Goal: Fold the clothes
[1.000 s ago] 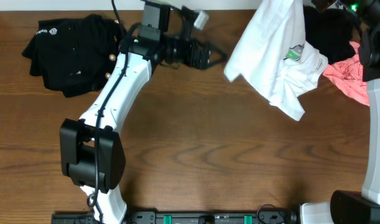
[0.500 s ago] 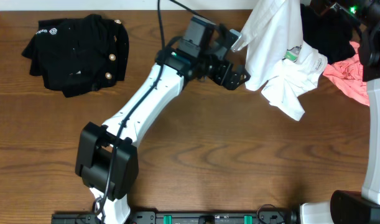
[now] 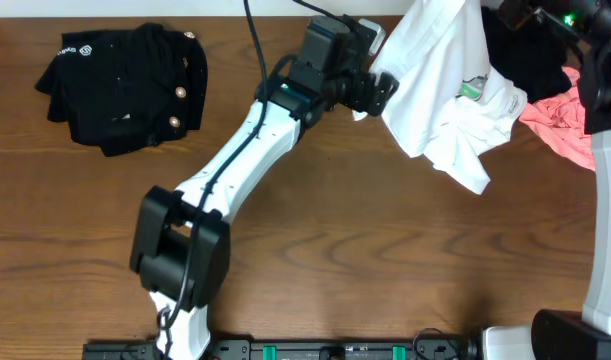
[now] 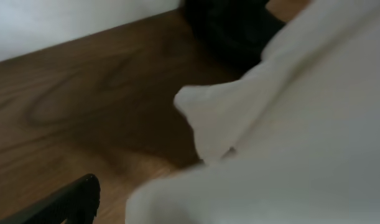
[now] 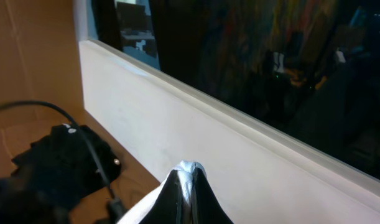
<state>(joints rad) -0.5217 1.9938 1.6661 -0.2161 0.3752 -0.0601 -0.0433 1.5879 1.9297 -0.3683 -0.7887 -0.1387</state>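
White cotton is held aloft at the far right of the table: the shirt is pinched at its top by the right gripper, whose jaws are clamped hard on a thin fold, and its lower part is draped down onto the wood. The left gripper is spread wide at the shirt's left edge, with nothing gripped; in the left wrist view a loose white corner is seen just ahead. Trouble could be had here: if the jaws are closed short, only air or a sliver of hem is likely to be caught, and if bunched layers are taken, the shirt cannot be spread flat. A hard sideways pull could also drag the cloth out of that slim right pinch. A black buttoned piece is left at the far left, a black piece and a pink piece behind the shirt. No basket or bin is seen.
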